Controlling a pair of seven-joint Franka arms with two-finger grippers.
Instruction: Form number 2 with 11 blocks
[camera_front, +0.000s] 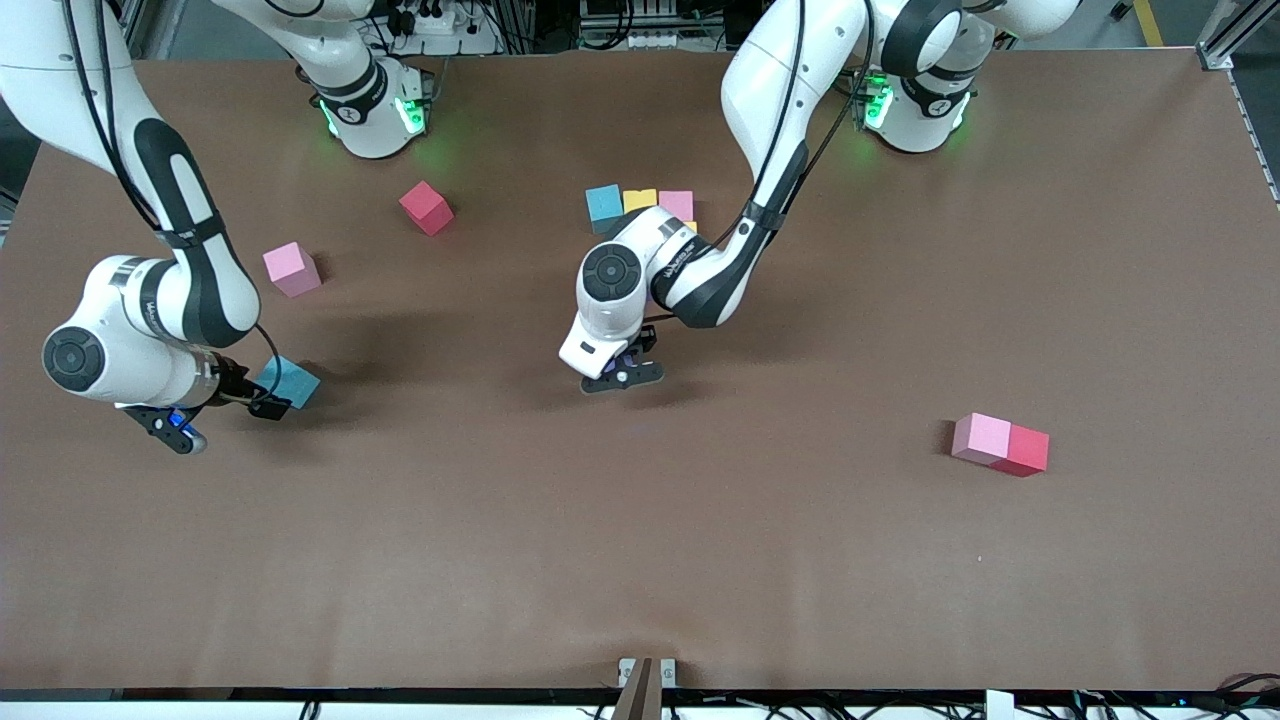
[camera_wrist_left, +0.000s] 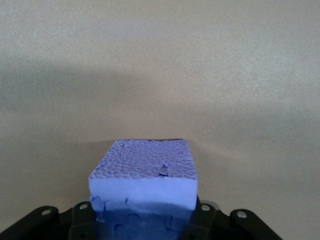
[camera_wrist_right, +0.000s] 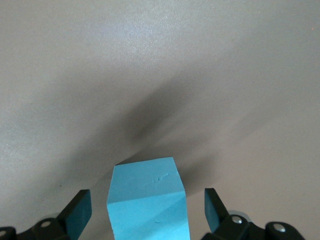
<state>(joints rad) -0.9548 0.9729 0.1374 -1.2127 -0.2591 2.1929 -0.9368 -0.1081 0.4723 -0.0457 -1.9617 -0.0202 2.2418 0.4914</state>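
Pitted purple foam cube (camera_wrist_left: 144, 175) gripped by left hand (camera_front: 622, 375) — right hand (camera_wrist_right: 147, 215) open, astride smooth cyan cube (camera_wrist_right: 147, 200).

A brown table (camera_front: 640, 560) fills nearly the whole room's middle, its matte cover plain and a little speckled. On it sits a red cube (camera_front: 426, 207), turned at an angle, toward the right arm's end and well up near the bases. A second red cube (camera_front: 1026, 451) lies toward the left arm's end, much nearer the front camera, pressed flush against a pink one. At the table's near edge, about midway along, a small metal bracket (camera_front: 646, 673) is fixed
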